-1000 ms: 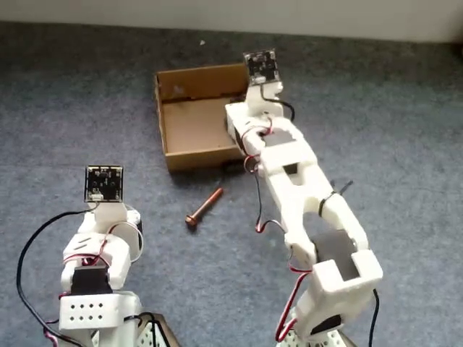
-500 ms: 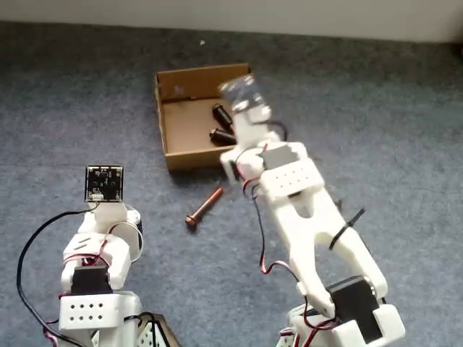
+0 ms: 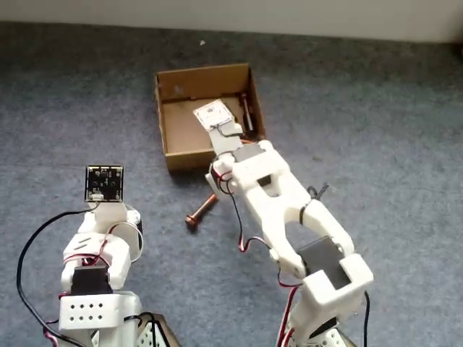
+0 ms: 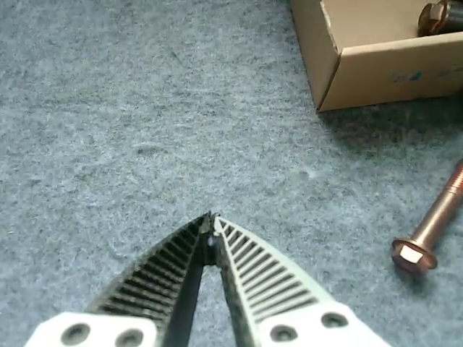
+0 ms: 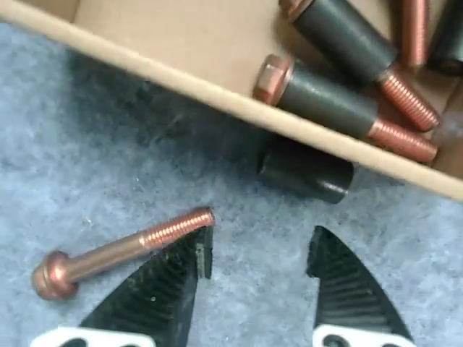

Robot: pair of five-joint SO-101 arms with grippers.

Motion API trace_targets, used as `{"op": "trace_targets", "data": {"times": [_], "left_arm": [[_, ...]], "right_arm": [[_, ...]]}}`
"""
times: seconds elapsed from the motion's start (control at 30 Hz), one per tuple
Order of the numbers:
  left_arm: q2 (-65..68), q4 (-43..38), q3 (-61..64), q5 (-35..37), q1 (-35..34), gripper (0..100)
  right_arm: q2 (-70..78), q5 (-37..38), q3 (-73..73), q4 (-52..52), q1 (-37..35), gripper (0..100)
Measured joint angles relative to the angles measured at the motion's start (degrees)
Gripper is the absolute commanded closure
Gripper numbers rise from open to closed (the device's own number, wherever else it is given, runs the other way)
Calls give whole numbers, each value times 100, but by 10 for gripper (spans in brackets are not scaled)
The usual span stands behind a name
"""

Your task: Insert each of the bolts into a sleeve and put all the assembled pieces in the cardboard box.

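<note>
Left tool is pinched closed and empty. At its 3 o'clock lies a loose bolt. Right tool gapes wide, empty, over the bolt's threaded tip. A black sleeve lies just beside the cardboard box, which is at the bolt's 12 o'clock and holds at least 2 sleeved bolts.

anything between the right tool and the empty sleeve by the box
Nothing visible: bare carpet between the open right tool and the sleeve lying against the cardboard box; the loose bolt lies off to one side.
</note>
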Motion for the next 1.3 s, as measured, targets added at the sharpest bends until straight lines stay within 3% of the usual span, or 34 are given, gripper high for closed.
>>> {"op": "trace_targets", "data": {"times": [0.23,0.63,0.83,1.07,1.3], "left_arm": [[0,0,0,0,0,993],[0,0,0,0,0,993],[0,0,0,0,0,993],[0,-9,88,0,0,993],[0,-18,105,-325,9,994]], "right_arm": [[88,-387,-519,123,0,727],[1055,-404,-387,-659,167,731],[1064,-677,-448,-668,352,828],[1073,-1099,-615,-659,448,834],[1073,-1108,-615,-651,536,995]]}}
